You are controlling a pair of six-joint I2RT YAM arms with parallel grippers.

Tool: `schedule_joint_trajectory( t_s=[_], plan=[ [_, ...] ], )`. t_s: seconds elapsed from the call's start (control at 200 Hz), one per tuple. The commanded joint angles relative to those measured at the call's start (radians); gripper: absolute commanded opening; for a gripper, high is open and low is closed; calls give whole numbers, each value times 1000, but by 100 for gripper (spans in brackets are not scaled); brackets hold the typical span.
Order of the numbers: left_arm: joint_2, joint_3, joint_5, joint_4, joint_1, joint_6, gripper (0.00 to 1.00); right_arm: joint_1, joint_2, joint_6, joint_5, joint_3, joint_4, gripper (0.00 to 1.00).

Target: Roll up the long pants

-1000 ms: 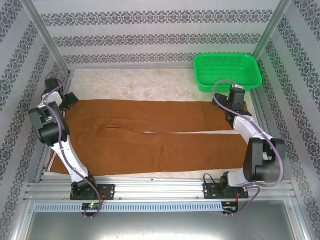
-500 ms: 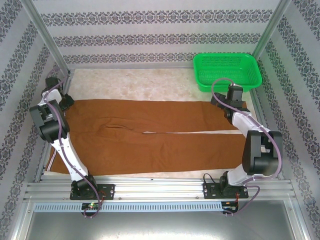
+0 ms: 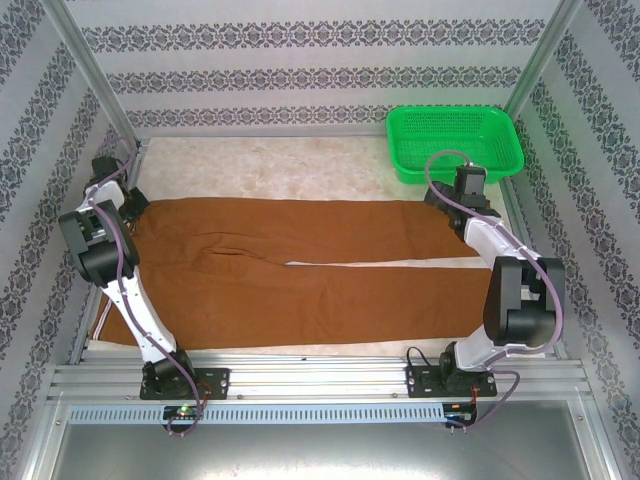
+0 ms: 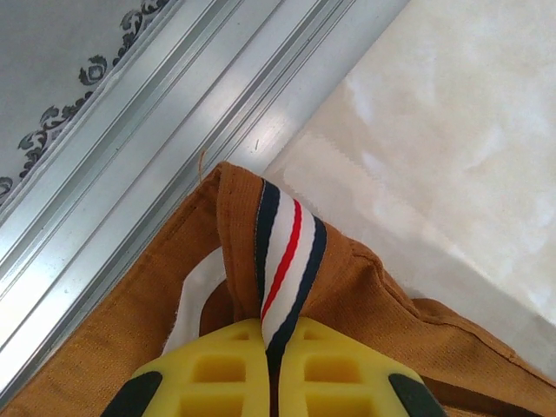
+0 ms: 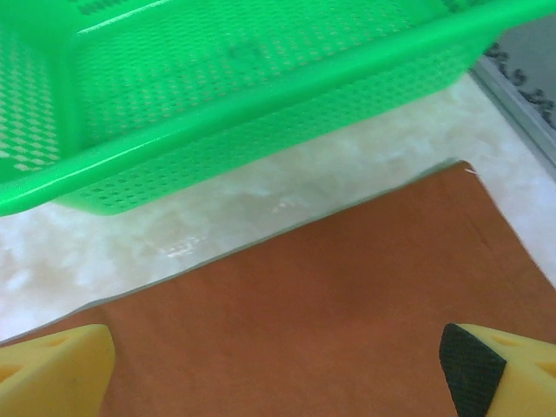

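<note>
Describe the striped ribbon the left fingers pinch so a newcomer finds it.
The long pants lie spread across the table; follow them to their far left corner by the aluminium rail. There the yellow left fingers pinch a ribbon banded navy, white and red against plain brown cloth.

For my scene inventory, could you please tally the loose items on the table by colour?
Rust-brown: 1 (long pants)
Green: 1 (basket)
Total: 2
</note>
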Motion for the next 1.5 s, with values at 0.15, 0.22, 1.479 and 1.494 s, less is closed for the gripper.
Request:
schedule_joint_trajectory(
  t_s=[0.15, 0.22, 1.479, 1.494],
  plan=[
    [-34, -33, 28, -27, -1, -15, 0, -154, 162, 84, 95, 256, -336, 98],
    [-38, -36, 30, -28, -5, -11, 0, -190, 203, 96, 63, 296, -368, 98],
    [-19, -3, -4, -103, -38, 60, 0, -275, 803, 88, -222, 952, -778, 0],
    [-20, -1, -5, -103, -39, 58, 0, -274, 800, 89, -218, 950, -779, 0]
  ],
)
